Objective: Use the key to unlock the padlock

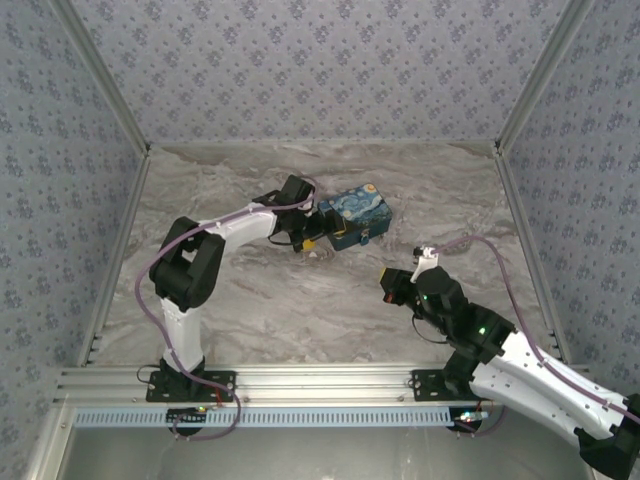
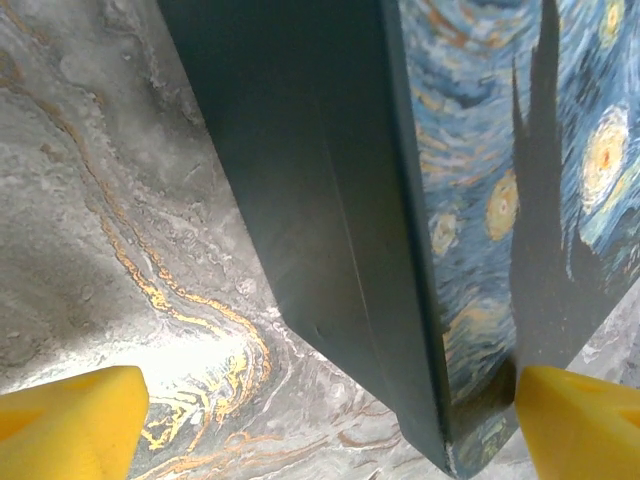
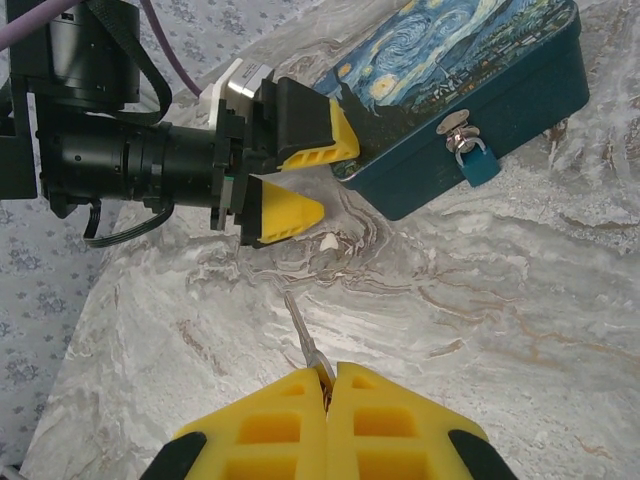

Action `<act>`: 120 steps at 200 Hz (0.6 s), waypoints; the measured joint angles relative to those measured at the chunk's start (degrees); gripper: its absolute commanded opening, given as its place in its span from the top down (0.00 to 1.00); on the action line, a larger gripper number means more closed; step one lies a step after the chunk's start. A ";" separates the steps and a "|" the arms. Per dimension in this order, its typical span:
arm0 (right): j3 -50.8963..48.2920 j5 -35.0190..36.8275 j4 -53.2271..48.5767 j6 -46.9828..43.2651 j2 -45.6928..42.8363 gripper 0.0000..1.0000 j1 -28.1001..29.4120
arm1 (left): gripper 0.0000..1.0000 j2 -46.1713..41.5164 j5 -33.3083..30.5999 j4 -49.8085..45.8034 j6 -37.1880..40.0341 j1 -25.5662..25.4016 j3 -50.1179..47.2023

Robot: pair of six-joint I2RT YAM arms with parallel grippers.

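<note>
The blue starry-night box (image 1: 358, 212) lies at the table's middle back. A small padlock (image 3: 468, 162) with a silvery shackle hangs from the hasp on its front wall. My left gripper (image 1: 318, 238) is open and straddles the box's left corner (image 2: 440, 420). One yellow finger (image 2: 580, 420) sits by the painted lid and the other finger (image 2: 70, 425) stands off over the marble. My right gripper (image 3: 328, 385) is shut on the thin metal key (image 3: 302, 335), whose blade points toward the left gripper (image 3: 325, 178). The key hangs above the table, well short of the padlock.
A marble tabletop (image 1: 300, 300) is fenced by patterned walls (image 1: 320, 60) on three sides and an aluminium rail (image 1: 300, 385) at the near edge. A small white speck (image 3: 327, 241) lies on the table near the box's corner. The left arm's body (image 3: 110, 165) reaches in beside the box.
</note>
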 measured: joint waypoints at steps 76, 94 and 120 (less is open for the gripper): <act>0.00 0.61 -0.85 1.07 0.00 1.00 0.02 | 0.06 -0.39 -0.70 0.31 2.93 0.55 -1.05; 0.00 0.66 -0.87 1.20 0.00 1.00 0.02 | 0.06 -1.86 -0.74 1.11 3.43 1.16 -3.23; 0.00 0.66 -0.92 1.27 0.00 1.00 0.02 | 0.06 -5.11 -0.72 1.40 4.00 3.04 -7.50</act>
